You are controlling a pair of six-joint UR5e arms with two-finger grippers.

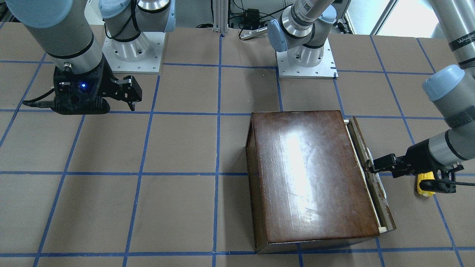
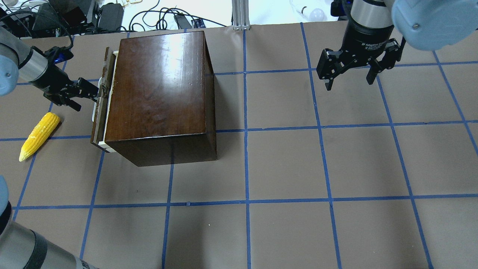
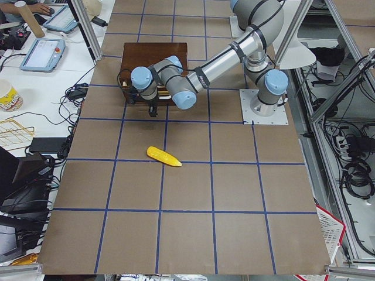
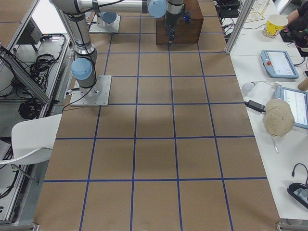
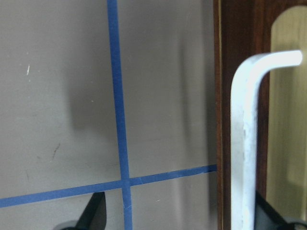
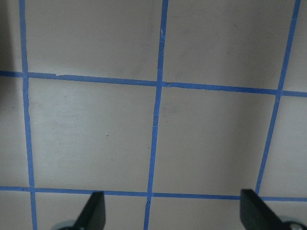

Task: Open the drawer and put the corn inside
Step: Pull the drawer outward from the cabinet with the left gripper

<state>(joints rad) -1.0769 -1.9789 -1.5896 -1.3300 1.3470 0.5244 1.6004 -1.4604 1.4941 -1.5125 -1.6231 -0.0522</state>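
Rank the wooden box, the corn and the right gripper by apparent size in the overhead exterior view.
1. wooden box, by far the largest.
2. right gripper, open. It hangs above the table, nearer the camera, so its lead over the corn is unsure.
3. corn, slim, lying on the table.

On my overhead feed I read "2F Adaptive" in white on the black wrist collar [image 2: 368, 45], straight above the fingers of the right gripper [image 2: 348, 86]; the finer line beneath it is too small for me to make out. On the front-facing feed, white capitals starting "WAN" sit on a black band [image 1: 464, 40] round the left arm's tube, well above and behind its fingers [image 1: 382, 162], and the frame edge cuts them off.
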